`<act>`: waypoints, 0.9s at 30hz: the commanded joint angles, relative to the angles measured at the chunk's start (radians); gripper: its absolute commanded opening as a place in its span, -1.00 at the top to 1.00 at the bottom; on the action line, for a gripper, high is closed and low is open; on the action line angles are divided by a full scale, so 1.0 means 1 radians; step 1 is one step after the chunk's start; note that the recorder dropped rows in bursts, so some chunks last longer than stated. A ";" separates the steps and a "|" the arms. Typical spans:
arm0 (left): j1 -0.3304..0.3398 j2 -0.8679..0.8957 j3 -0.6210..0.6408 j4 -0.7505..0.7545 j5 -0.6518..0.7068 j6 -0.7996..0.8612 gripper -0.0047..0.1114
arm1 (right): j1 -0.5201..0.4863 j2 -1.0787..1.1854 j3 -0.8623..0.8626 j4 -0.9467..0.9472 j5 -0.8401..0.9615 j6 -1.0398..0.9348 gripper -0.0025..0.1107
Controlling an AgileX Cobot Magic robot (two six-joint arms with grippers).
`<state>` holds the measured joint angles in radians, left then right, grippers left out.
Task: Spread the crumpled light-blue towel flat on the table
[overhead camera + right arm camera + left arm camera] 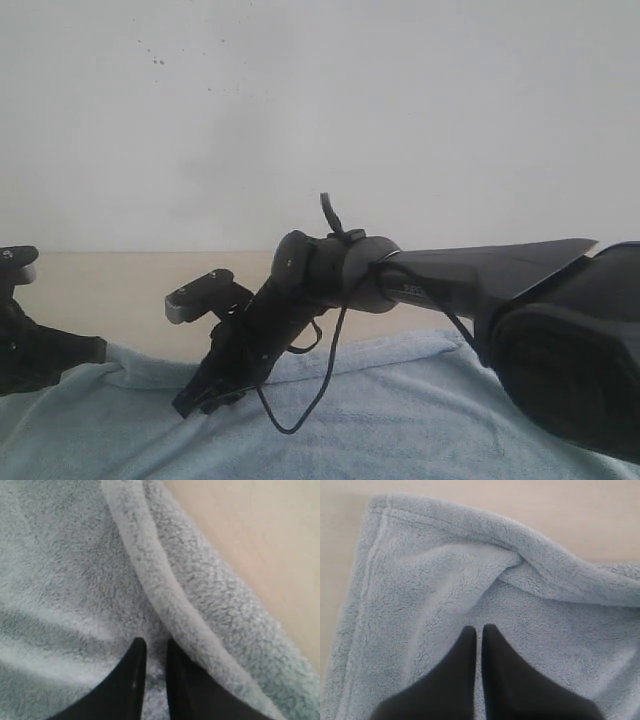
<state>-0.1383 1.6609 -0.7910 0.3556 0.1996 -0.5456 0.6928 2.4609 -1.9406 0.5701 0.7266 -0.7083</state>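
The light-blue towel covers the near part of the beige table. In the left wrist view a hemmed corner of the towel lies flat, with a rolled fold running along its far edge. My left gripper hovers over it, jaws together and holding nothing. My right gripper reaches across to the left of centre and touches the cloth. Its jaws stand a narrow gap apart, not yet pinching the towel beside a folded-over edge. No label tag shows.
Bare table shows beyond the towel's edge, and likewise in the right wrist view. A white wall with small dark specks rises behind the table. The left arm sits at the far left edge.
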 commanded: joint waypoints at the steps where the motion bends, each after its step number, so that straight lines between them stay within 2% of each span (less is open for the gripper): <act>1: -0.006 0.002 -0.009 -0.026 -0.016 0.002 0.85 | -0.045 0.004 -0.007 -0.020 -0.078 0.033 0.67; 11: -0.073 0.002 -0.009 -0.024 -0.040 0.002 0.85 | -0.183 0.010 -0.167 -0.063 -0.083 0.153 0.67; 18: -0.083 0.002 -0.002 -0.020 -0.053 0.016 0.85 | -0.247 0.010 -0.222 -0.095 0.124 0.202 0.67; 21: -0.083 0.002 -0.002 -0.020 -0.051 0.016 0.85 | -0.249 0.005 -0.222 -0.075 0.207 0.129 0.67; 27: -0.083 0.002 -0.002 -0.017 -0.053 0.017 0.85 | -0.249 -0.041 -0.222 0.092 0.323 -0.019 0.67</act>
<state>-0.2167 1.6609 -0.7910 0.3397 0.1539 -0.5367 0.4478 2.4657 -2.1540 0.5964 1.0051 -0.6700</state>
